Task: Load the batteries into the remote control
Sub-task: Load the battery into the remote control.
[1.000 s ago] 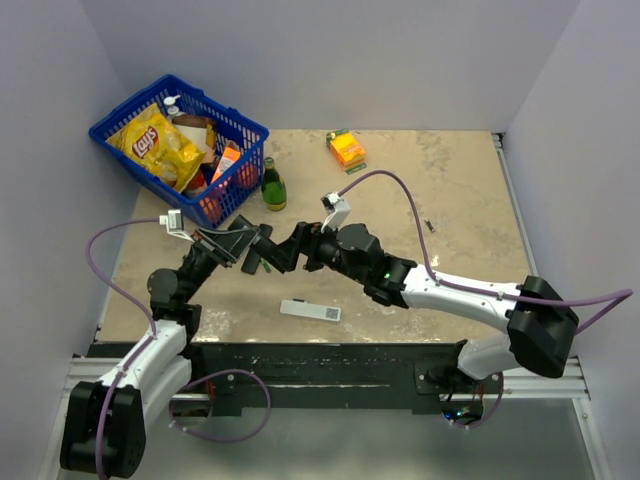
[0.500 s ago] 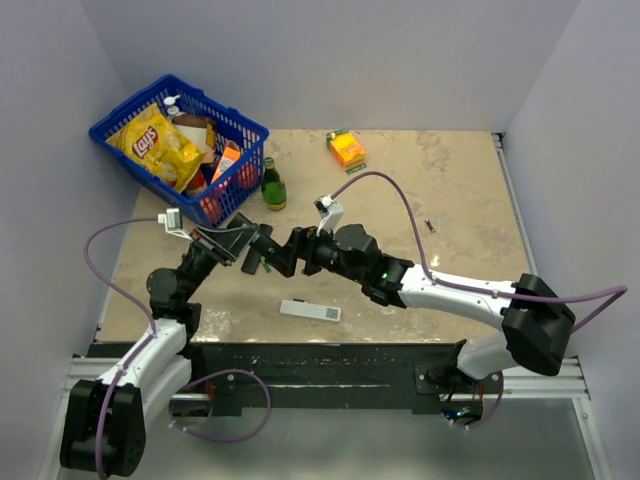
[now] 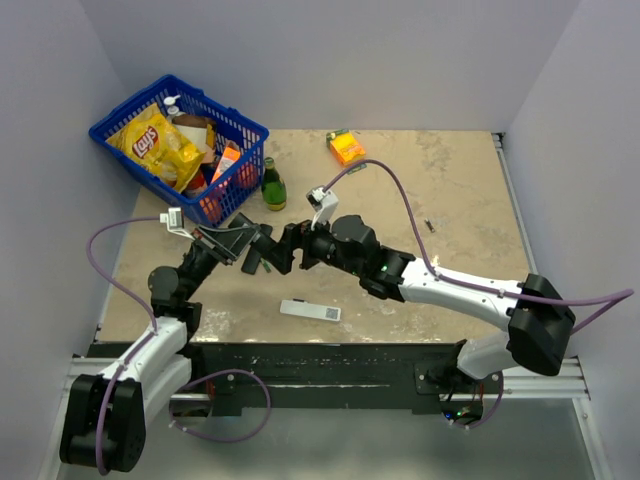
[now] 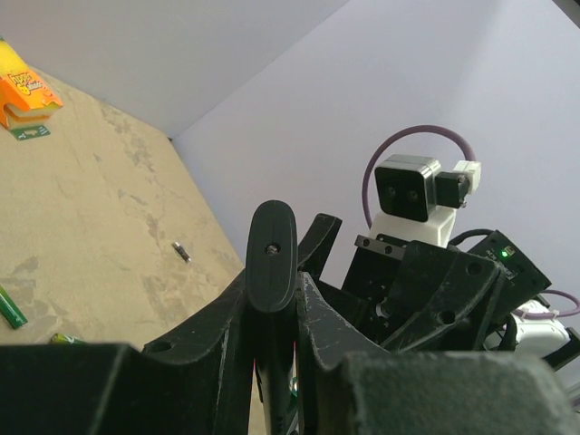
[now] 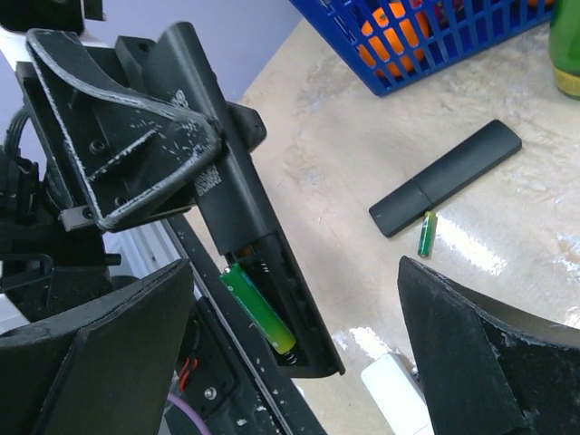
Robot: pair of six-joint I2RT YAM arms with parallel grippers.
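My left gripper (image 3: 243, 245) is shut on the black remote control (image 3: 253, 262) and holds it tilted above the table. In the left wrist view its rounded end (image 4: 272, 256) sticks up between my fingers (image 4: 217, 313). The right wrist view shows the remote (image 5: 237, 237) with its battery bay open. One green battery (image 5: 259, 309) sits in the bay. My right gripper (image 3: 284, 247) is open and empty just right of the remote, its fingers (image 5: 100, 349) spread either side of the bay. A loose green battery (image 5: 426, 234) lies on the table beside a flat black cover (image 5: 444, 178).
A flat white remote (image 3: 310, 311) lies near the front edge. A green bottle (image 3: 272, 185) stands beside a blue basket (image 3: 250, 128) of groceries at the back left. An orange box (image 3: 346, 148) lies at the back. A small dark piece (image 3: 429, 226) lies to the right.
My right arm has shifted slightly left and back, bringing its open gripper closer to the held remote. The left gripper and remote have hardly moved.
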